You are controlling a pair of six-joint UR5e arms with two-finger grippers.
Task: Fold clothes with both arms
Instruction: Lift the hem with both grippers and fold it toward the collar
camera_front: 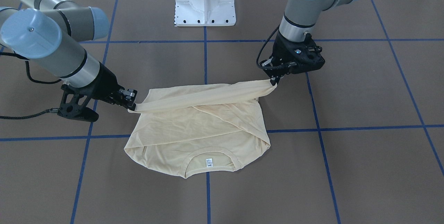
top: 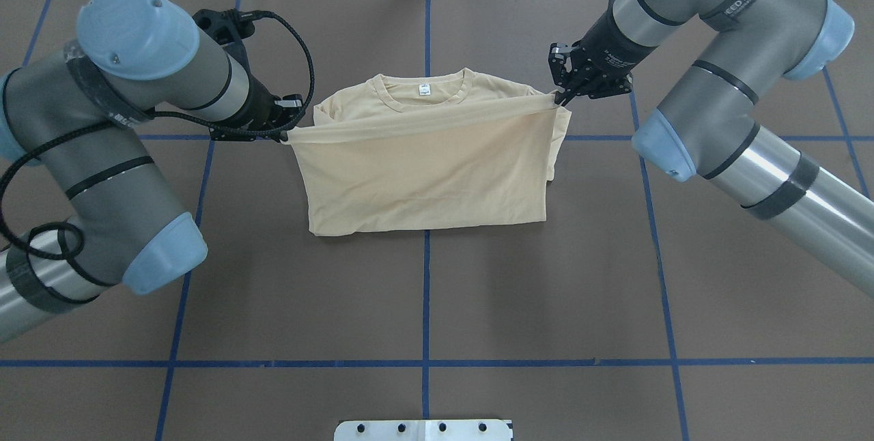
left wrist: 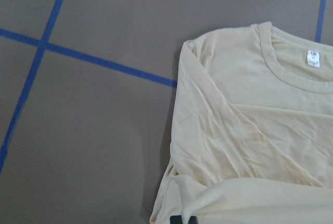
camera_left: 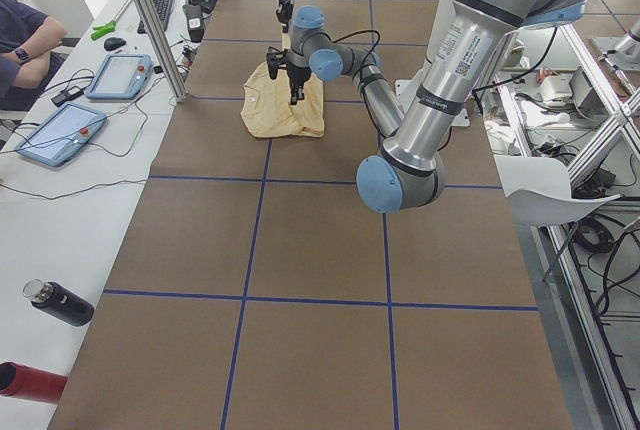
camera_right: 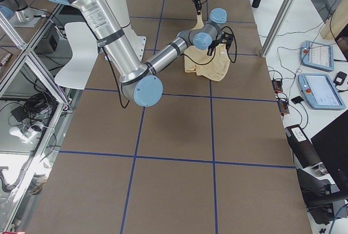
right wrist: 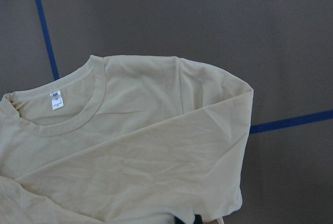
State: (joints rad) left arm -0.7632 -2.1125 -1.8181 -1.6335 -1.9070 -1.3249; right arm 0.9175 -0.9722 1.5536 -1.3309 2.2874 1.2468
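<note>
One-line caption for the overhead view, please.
Left gripper and right gripper stretch one edge of the cream T-shirt taut, just short of its collar.

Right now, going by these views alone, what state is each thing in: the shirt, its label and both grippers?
T-shirt: half folded, one edge lifted and stretched taut between the two grippers, the rest flat on the table.
Neck label: uncovered, facing up inside the neckline.
Left gripper: shut on one end of the T-shirt's lifted edge.
Right gripper: shut on the other end of that edge.
</note>
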